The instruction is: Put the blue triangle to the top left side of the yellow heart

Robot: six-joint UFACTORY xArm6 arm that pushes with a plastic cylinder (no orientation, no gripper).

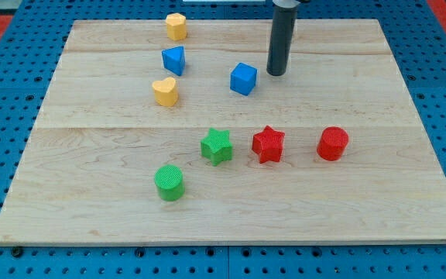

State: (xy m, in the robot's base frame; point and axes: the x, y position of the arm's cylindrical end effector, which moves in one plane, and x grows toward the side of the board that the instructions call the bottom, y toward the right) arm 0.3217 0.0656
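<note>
The arm carries no hand, only a rod; its tip (276,73) rests just right of the blue cube (243,78); the blue triangle (173,60) sits just above the yellow heart (165,91), on the table (362,201).

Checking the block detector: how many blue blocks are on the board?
2. The blue triangle sits toward the view's top left, just above the yellow heart. The blue cube lies right of it, beside my tip. Nothing appears hidden.
</note>
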